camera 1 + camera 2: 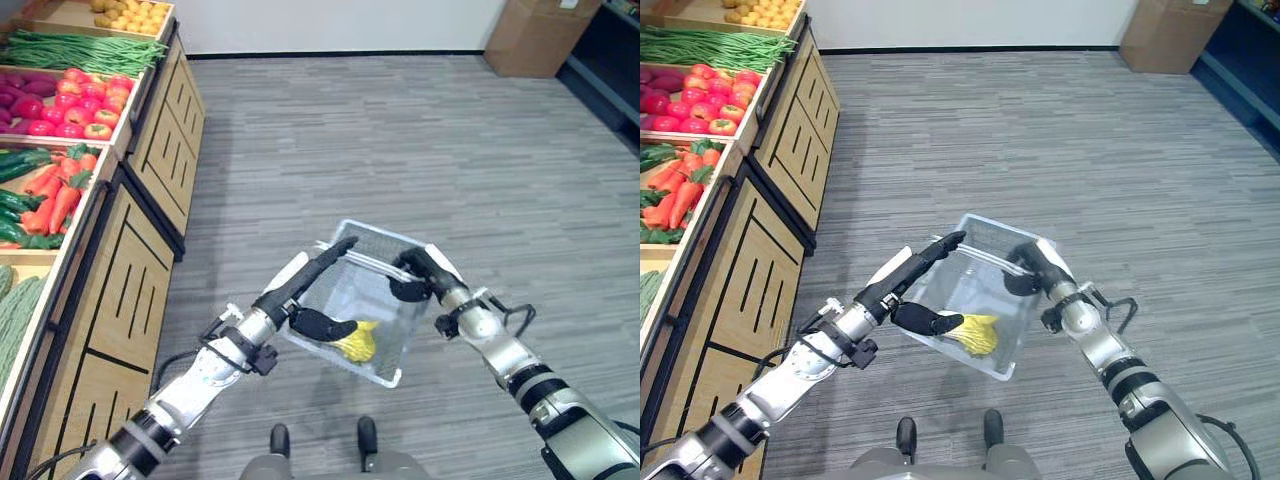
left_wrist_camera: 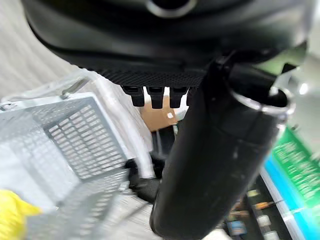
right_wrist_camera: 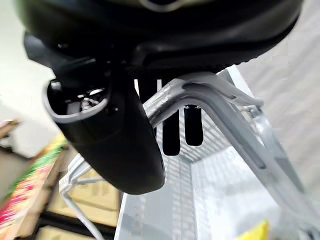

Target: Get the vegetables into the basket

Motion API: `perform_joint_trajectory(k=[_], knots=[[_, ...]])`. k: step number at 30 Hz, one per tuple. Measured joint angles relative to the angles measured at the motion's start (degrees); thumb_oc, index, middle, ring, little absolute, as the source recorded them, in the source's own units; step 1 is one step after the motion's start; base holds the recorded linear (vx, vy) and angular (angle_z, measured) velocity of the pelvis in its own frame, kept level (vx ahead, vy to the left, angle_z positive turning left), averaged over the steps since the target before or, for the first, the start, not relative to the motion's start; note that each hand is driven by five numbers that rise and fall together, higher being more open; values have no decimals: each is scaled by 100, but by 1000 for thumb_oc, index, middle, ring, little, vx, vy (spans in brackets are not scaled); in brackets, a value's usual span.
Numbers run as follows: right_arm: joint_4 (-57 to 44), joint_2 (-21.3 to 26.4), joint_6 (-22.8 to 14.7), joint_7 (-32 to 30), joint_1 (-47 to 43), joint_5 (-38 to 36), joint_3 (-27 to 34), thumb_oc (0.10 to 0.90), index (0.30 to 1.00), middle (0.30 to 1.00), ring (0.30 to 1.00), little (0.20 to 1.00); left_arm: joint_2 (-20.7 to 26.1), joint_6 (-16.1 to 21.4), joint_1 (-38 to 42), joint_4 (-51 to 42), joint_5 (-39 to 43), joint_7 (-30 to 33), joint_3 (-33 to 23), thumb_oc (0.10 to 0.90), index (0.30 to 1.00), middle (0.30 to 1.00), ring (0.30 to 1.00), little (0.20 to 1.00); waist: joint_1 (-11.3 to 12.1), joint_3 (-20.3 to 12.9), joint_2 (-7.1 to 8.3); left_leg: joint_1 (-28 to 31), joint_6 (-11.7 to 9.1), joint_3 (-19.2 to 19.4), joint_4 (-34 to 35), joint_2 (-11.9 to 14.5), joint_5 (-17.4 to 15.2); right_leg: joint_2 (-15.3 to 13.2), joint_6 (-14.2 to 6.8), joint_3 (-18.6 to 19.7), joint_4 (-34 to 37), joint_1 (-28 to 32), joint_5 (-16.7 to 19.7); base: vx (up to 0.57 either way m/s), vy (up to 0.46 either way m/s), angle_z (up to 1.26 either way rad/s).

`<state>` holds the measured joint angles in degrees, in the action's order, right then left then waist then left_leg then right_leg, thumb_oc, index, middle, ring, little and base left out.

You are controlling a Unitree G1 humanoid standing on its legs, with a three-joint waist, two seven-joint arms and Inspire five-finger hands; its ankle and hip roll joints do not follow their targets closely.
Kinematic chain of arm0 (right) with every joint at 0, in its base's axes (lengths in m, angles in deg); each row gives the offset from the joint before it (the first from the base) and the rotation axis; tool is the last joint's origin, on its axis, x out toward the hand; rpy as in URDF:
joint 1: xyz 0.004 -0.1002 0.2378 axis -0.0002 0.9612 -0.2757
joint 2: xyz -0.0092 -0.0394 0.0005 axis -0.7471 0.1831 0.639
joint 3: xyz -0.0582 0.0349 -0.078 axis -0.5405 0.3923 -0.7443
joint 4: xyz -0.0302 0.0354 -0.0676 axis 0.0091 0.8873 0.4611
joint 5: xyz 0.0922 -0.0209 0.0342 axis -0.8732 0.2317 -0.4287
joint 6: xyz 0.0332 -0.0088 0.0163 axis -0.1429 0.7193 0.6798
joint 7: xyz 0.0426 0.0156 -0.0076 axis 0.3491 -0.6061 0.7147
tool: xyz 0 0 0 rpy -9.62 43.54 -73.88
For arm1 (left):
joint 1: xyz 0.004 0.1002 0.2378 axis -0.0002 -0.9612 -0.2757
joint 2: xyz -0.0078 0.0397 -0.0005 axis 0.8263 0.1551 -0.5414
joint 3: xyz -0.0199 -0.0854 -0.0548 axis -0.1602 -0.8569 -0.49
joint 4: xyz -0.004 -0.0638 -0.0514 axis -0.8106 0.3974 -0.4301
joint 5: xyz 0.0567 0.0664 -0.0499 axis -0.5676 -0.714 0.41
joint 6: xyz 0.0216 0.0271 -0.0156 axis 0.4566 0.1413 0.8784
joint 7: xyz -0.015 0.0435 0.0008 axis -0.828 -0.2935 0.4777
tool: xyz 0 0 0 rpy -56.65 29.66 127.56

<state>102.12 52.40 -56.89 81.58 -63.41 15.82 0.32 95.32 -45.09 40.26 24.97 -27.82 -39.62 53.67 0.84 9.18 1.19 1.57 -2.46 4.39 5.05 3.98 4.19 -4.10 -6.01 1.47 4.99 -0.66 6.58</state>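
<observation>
Status: one yellow vegetable (image 1: 356, 340) lies in the wire basket (image 1: 375, 250) at lower centre of frame; carrots (image 1: 55, 195) and cucumbers (image 1: 20, 165) on the produce stand (image 1: 150, 150) at left remain unpicked. The right hand (image 1: 420, 272) is curled round the basket handles (image 3: 200, 95). The left hand (image 1: 310, 275) is extended flat above the basket, holding nothing. The basket's long axis runs upper right to lower left.
</observation>
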Motion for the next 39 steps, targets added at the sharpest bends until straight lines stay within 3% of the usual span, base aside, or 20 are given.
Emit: perform_joint_trajectory(k=[1, 4, 7, 13, 18, 24, 31, 35, 39], knots=[[277, -21, 9, 0, 112, 39, 72, 400, 300, 300, 300, 300, 52, -75, -169, -80, 558, -225, -32, 900, 1000, 1000, 1000, 1000, -11, -2, -4, -1, -4, -10, 0, 0, 5, 0, 8, -9, 0, 2, -4, 0, 0, 0], [523, -24, 38, -4, 404, 210, 365, 400, 300, 300, 300, 300, 114, -132, -433, -83, 1056, -456, -101, 900, 1000, 1000, 1000, 1000, -4, -11, -22, -5, -8, -25, 0, 0, 7, 2, 11, -19, 0, 5, -6, 0, 0, 0], [641, -21, 45, -39, 645, 235, 641, 400, 300, 300, 300, 300, 127, -207, -710, -37, 1275, -525, -304, 900, 1000, 1000, 1000, 1000, -18, -26, -50, -4, -8, -35, 0, 1, 7, 1, 15, -30, 1, 11, -10, 0, 0, 0], [992, 0, 4, -151, 1522, 190, 1690, 400, 300, 300, 300, 300, 96, -303, -1510, 958, 1301, -592, -1078, 900, 1000, 1000, 1000, 1000, -19, -154, -262, -12, -22, -138, 27, 7, -9, 7, 46, -125, 26, 54, -50, 0, -12, 9], [1160, -26, -3, -185, 2132, 7, 2116, 400, 300, 300, 300, 300, -128, -447, -1963, 2077, 799, -498, -1436, 900, 1000, 1000, 1000, 1000, -18, -197, -328, -53, -40, -225, 29, 18, -21, 16, 57, -198, 24, 58, -86, 5, -10, 8], [1359, -197, -125, -136, 2705, -67, 2474, 400, 300, 300, 300, 300, -902, -447, -2130, 3995, -857, -291, -1706, 900, 1000, 1000, 1000, 1000, -53, -252, -303, -101, -27, -296, 28, 23, -34, 18, 66, -266, 26, 49, -116, -3, -9, 5], [1654, -592, -121, -128, 2899, -219, 2575, 400, 300, 300, 300, 300, -1877, -499, -1612, 6433, -1865, 400, -2178, 900, 1000, 1000, 1000, 1000, -61, -484, -209, -192, -25, -327, 29, 27, -53, 21, 75, -304, 23, -24, -143, -2, -1, 2], [1764, -788, -162, -171, 2899, -247, 2597, 400, 300, 300, 300, 300, -2274, -603, -1328, 7603, -2008, 757, -2586, 900, 1000, 1000, 1000, 1000, -107, -528, -138, -206, -49, -320, 28, 24, -69, 18, 83, -303, 28, -36, -138, 0, 0, 0], [1805, -864, -162, -186, 2898, -271, 2554, 400, 300, 300, 300, 300, -2358, -665, -1334, 7745, -2007, 893, -2675, 900, 1000, 1000, 1000, 1000, -93, -528, -119, -194, -49, -312, 28, 26, -71, 20, 77, -298, 28, -37, -147, 0, 0, 0]])
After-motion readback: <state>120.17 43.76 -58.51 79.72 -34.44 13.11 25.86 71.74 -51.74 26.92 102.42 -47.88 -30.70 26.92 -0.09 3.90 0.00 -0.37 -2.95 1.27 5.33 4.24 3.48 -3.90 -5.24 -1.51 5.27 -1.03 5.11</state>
